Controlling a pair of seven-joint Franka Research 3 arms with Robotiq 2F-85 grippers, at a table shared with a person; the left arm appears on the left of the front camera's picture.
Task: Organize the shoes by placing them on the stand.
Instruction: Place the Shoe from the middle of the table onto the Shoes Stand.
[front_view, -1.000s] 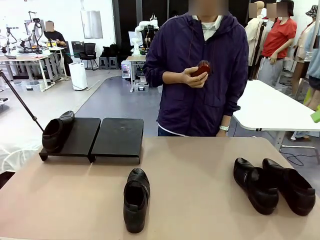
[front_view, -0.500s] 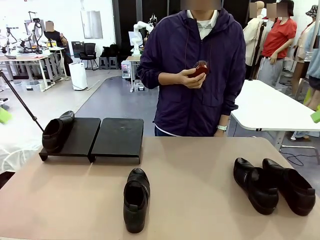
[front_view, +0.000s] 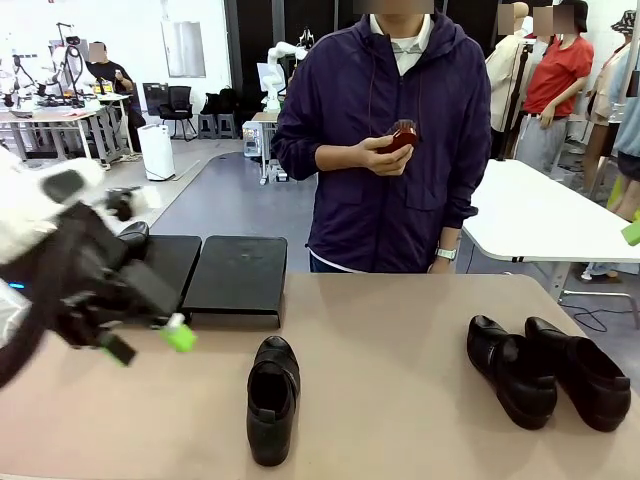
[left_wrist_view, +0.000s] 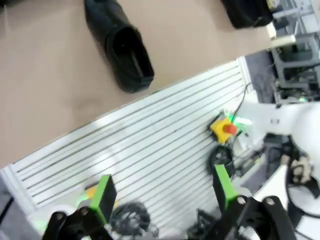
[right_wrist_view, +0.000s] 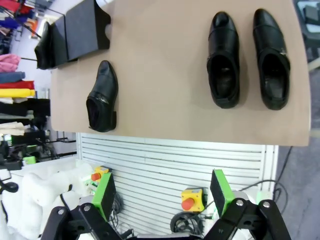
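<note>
Though by table's (front_view: 400, 330) edge, shoe (front_view: 273, 400) unobstructed.

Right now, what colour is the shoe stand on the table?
Black, plain with no pattern. The stand shows best in the front view.

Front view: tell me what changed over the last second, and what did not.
The left pincer has swung in from the left side. Open and empty, it now hangs in front of the stand and partly hides the shoe on the stand. Nothing was gripped or released. The lone shoe mid-table and the pair of shoes at the right have not moved. The person's hand still holds a small red object.
</note>
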